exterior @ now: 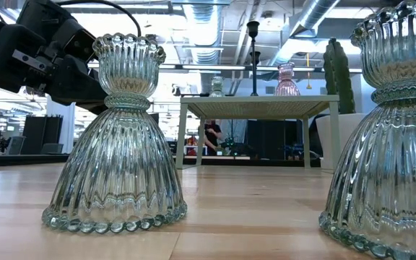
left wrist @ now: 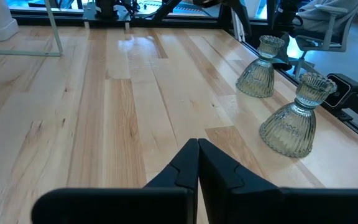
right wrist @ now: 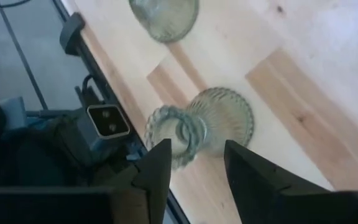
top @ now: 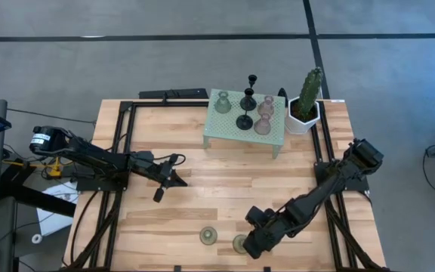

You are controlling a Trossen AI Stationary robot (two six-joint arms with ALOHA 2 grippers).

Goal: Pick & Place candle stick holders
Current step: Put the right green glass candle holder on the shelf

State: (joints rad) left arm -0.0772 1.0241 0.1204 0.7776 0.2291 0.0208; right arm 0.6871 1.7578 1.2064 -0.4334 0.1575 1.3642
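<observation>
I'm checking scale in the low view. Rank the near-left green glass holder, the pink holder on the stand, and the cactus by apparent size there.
1. Near-left green holder: by far the largest, but it stands closest to the camera.
2. Cactus: partly hidden.
3. Pink holder: smallest.
Nearness inflates the first.

2 holders (top: 208, 236) near table's (top: 165, 219) front edge

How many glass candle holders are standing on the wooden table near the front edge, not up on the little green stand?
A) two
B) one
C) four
A, since the view from above shows just two pale green glass candle holders on the bare wood near the front edge, one of them right by the right claw, while the other holders sit up on the mint stand.
</observation>
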